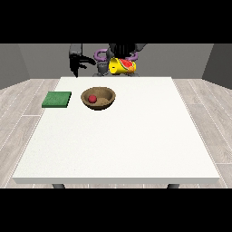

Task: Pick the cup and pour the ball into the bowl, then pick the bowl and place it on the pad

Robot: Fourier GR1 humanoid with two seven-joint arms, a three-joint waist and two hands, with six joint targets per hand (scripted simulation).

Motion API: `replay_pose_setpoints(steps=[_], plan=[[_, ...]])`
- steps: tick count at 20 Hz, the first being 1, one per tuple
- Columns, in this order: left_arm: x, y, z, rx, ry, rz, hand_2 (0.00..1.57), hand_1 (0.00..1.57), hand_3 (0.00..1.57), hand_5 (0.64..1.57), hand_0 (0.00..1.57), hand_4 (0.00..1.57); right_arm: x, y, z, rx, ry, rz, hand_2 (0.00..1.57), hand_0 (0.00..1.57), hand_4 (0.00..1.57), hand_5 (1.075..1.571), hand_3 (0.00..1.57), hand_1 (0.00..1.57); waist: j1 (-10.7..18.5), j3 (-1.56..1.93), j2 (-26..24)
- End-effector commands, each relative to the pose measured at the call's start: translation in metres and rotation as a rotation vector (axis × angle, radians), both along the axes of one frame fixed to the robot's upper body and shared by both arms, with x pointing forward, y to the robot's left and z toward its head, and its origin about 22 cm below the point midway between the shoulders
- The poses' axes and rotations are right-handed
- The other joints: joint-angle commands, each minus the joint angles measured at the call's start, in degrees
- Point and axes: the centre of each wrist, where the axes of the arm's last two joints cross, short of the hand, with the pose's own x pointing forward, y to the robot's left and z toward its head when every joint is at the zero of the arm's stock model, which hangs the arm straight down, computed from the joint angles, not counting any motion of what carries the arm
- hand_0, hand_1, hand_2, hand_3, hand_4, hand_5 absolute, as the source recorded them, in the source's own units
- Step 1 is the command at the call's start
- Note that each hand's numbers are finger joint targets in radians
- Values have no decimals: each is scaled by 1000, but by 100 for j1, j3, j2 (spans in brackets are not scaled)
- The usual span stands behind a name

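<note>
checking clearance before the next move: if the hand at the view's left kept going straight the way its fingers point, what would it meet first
The hand at the view's left hangs with fingers pointing down, so it would likely meet the bare table near its far edge first. The green pad and the bowl lie nearer the camera, seemingly off that line; depth is unclear.

The big white table [136, 145] has a green pad [57, 99] near its left edge, and a brown bowl [103, 103] just beside it

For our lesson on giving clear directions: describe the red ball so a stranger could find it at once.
Start at the white table and find the brown wooden bowl near its far left, right of the green pad. The red ball lies inside it, the only red round thing there.
</note>
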Motion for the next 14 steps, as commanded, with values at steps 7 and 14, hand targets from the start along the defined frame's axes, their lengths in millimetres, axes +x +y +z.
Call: replay_pose_setpoints(steps=[7, 14], plan=[[12, 74, 12, -494, 152, -73, 1571, 1417, 1571, 1382, 1417, 1391, 10, 51, 30, 43, -44, 16, 514, 0, 598, 1571, 700, 0, 392, -10, 503], [0, 39, 69, -1270, 491, -420, 0, 0, 0, 1569, 0, 651, 5, 74, 21, 84, -56, 57, 440, 0, 648, 1571, 466, 0, 560, -103, 760]])
